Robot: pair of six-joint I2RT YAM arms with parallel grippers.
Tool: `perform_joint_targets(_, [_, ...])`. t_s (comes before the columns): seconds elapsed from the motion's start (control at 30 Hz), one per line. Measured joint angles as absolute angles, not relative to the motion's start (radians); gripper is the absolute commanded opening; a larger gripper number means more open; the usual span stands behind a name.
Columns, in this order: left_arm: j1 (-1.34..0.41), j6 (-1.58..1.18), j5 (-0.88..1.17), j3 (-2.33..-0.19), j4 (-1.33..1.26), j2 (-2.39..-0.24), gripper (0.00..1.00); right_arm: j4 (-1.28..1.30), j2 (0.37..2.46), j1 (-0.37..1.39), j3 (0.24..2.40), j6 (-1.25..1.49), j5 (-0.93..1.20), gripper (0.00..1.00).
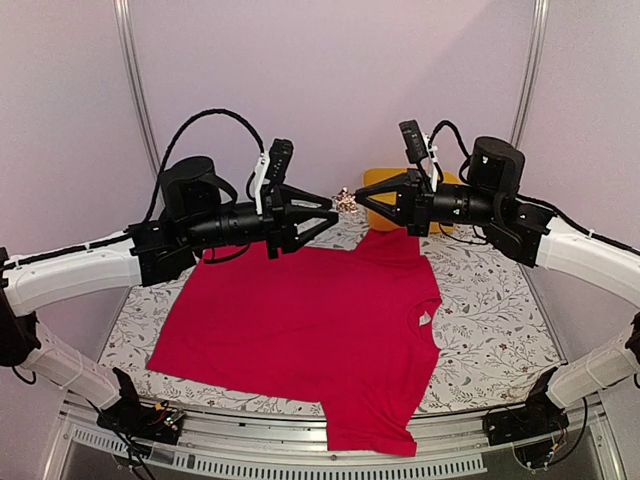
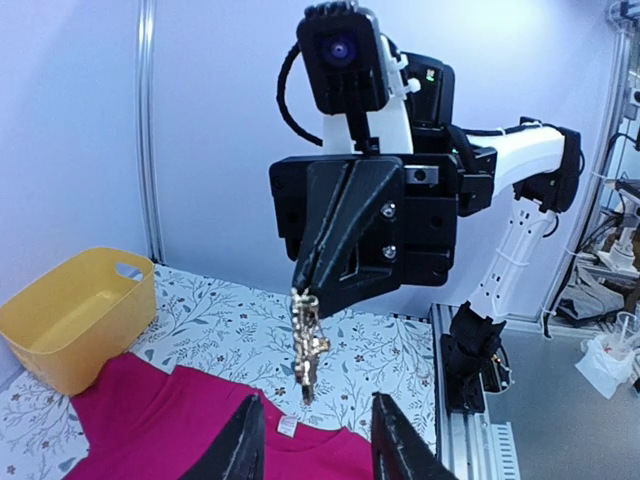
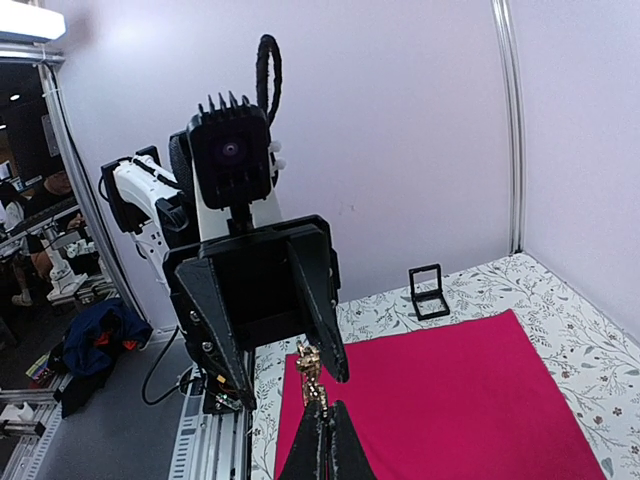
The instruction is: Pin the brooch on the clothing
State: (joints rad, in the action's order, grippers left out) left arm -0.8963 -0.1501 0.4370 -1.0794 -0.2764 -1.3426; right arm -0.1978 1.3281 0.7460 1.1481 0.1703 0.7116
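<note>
The red-pink T-shirt [image 1: 310, 320] lies flat on the table, its white neck label [image 2: 287, 427] showing in the left wrist view. My right gripper [image 1: 362, 199] is held above the shirt's collar, shut on the small silvery-gold brooch [image 1: 347, 201]. In the right wrist view the brooch [image 3: 312, 372] sticks out from the closed right gripper [image 3: 322, 408]. My left gripper [image 1: 334, 210] faces it, open and empty. In the left wrist view the brooch [image 2: 308, 345] hangs just beyond the left gripper [image 2: 318, 440], in line with the gap, touching neither finger.
A yellow basket [image 2: 75, 315] stands at the back of the table by the shirt's far sleeve, behind my right gripper [image 1: 385, 180]. A small black frame stand [image 3: 430, 290] sits on the floral tablecloth [image 1: 490, 320] beyond the shirt's far edge.
</note>
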Motion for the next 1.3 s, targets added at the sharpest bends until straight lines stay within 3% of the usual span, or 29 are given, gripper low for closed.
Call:
perform_joint_targets(0.07, [-0.896,-0.163,0.445,-1.087,-0.294,-1.357,0.18,-0.22,1.328,0.746,1.145,0.183,0.716,0.0])
perform_joint_targets(0.23, [-0.897,-0.195,0.464,-1.099,-0.315,-1.38,0.2,-0.249,1.32,0.746,1.127,0.199,0.717,0.0])
perform_joint_targets(0.5, [-0.899,-0.213,0.476,-1.132,-0.325,-1.397,0.0,-0.26,1.301,0.746,1.116,0.204,0.718,0.0])
perform_joint_targets(0.57, [-0.9,-0.218,0.482,-1.137,-0.324,-1.397,0.0,-0.265,1.299,0.746,1.116,0.204,0.718,0.0])
perform_joint_targets(0.67, [-0.9,-0.22,0.487,-1.142,-0.324,-1.4,0.12,-0.267,1.297,0.746,1.116,0.205,0.718,0.0])
perform_joint_targets(0.73, [-0.9,-0.216,0.491,-1.144,-0.325,-1.402,0.13,-0.27,1.297,0.746,1.116,0.205,0.717,0.0])
perform_joint_targets(0.87, [-0.902,-0.221,0.499,-1.152,-0.324,-1.414,0.11,-0.27,1.297,0.746,1.111,0.206,0.718,0.0])
perform_joint_targets(0.93, [-0.902,-0.222,0.501,-1.154,-0.323,-1.419,0.01,-0.27,1.297,0.746,1.109,0.206,0.718,0.0])
perform_joint_targets(1.13, [-0.902,-0.214,0.505,-1.159,-0.313,-1.421,0.0,-0.271,1.296,0.746,1.106,0.206,0.719,0.0])
perform_joint_targets(1.2, [-0.903,-0.212,0.505,-1.159,-0.31,-1.421,0.0,-0.261,1.296,0.746,1.108,0.201,0.728,0.27])
perform_joint_targets(1.23, [-0.903,-0.21,0.506,-1.159,-0.304,-1.421,0.0,-0.228,1.296,0.746,1.119,0.189,0.741,0.33])
perform_joint_targets(1.3, [-0.904,-0.192,0.504,-1.161,-0.287,-1.421,0.0,-0.141,1.299,0.746,1.157,0.138,0.765,0.36])
